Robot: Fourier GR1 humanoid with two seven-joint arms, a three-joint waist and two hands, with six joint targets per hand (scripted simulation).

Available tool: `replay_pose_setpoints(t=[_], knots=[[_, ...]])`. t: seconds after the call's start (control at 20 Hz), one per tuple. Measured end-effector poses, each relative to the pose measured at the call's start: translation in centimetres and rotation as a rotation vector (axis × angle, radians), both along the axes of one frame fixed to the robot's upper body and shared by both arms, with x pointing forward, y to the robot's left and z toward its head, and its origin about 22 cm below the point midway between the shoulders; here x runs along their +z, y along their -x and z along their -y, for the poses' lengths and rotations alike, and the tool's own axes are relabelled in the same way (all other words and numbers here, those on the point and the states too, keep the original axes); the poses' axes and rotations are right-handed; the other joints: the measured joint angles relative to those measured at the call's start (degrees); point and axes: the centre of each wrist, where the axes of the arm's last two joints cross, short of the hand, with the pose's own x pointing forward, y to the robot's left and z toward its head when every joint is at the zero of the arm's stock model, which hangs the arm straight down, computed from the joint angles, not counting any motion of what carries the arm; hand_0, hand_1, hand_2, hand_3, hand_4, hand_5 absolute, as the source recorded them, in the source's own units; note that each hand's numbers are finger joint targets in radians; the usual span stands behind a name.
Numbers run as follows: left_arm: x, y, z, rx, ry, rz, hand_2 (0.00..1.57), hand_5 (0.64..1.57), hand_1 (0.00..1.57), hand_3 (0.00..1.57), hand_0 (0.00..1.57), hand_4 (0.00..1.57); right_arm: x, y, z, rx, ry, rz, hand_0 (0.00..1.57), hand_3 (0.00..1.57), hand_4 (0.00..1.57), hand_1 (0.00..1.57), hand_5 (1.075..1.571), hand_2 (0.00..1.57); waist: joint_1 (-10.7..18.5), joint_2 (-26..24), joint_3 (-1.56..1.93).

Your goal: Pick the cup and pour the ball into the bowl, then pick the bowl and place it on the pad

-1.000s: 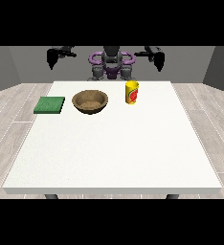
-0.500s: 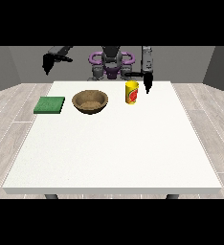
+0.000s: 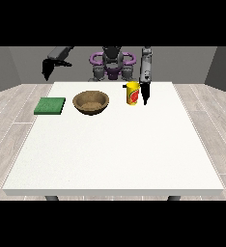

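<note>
Worktop [image 3: 115, 154], white, fills your view, with everything along its far edge. Bowl [image 3: 91, 102] sits left of centre; green pad [image 3: 50, 105] lies flat near it, further left, apart from it. Yellow cup [image 3: 132, 92] stands upright right of the bowl. You see the hand at the view's right [image 3: 145, 92] pointing down just beside the cup, fingers straight. The hand at the view's left [image 3: 47, 69] hangs off the worktop, well apart from the pad; finger state: you cannot tell.

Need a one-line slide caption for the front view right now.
Hand at the view's right lowered beside the yellow cup; brown bowl and green pad wait untouched.
</note>
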Motion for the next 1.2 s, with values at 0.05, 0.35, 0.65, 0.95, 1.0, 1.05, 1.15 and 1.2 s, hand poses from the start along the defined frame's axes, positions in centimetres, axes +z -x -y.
replay_pose_setpoints(t=[0.05,0.35,0.65,0.95,1.0,1.05,1.15,1.2], knots=[[-0.3,-0.2,0.1,0.002,-0.001,0.003,0.0,1.521,0.0,0.0,0.0,0.0,-0.1,-0.1,-0.1,0.001,0.0,0.005,0.0,0.0,0.0,0.0,1.571,0.0,0.01,0.26,-0.01],[-1.1,-1.3,-0.4,0.014,-0.003,0.005,0.0,1.559,0.0,0.0,0.0,0.0,-0.3,-0.4,0.0,0.017,0.009,0.014,0.0,0.0,0.0,0.0,1.571,0.0,-0.84,1.08,-0.01],[-1.3,-1.2,-0.1,0.094,-0.192,0.078,1.57,1.245,1.32,1.57,1.32,1.45,1.1,-1.5,0.0,0.036,0.018,0.056,0.0,0.0,0.0,0.0,1.57,0.0,-2.81,2.48,0.97],[-1.5,-0.7,-0.2,0.174,-0.305,0.086,1.57,1.256,1.32,1.57,1.32,1.5,1.8,-1.6,1.1,0.036,0.033,0.047,0.0,0.0,0.0,0.0,1.57,0.0,-4.17,1.74,1.07],[-1.8,-0.3,0.3,0.157,-0.317,0.056,1.57,1.277,1.31,1.57,1.31,1.49,1.4,-1.5,1.7,0.022,0.029,0.019,0.0,0.0,0.0,0.0,1.569,0.0,-3.48,0.35,0.86],[-1.7,-0.5,0.6,0.136,-0.335,0.027,1.57,1.304,1.34,1.57,1.34,1.53,0.9,-1.4,2.4,0.008,0.03,-0.006,0.0,0.0,0.0,0.0,1.57,0.0,-2.62,-1.06,0.69],[-1.5,-0.6,0.2,0.112,-0.404,-0.032,1.57,1.341,1.38,1.57,1.38,1.57,-0.1,-0.8,3.1,-0.018,0.028,-0.073,0.0,0.0,0.0,0.0,1.569,0.0,-1.22,-5.04,0.47],[-1.1,-0.8,-0.8,0.118,-0.456,-0.051,1.57,1.329,1.41,1.57,1.41,1.57,-0.8,-0.4,3.3,-0.021,0.025,-0.099,0.0,0.0,0.0,0.0,1.569,0.0,-0.82,-6.63,0.42]])
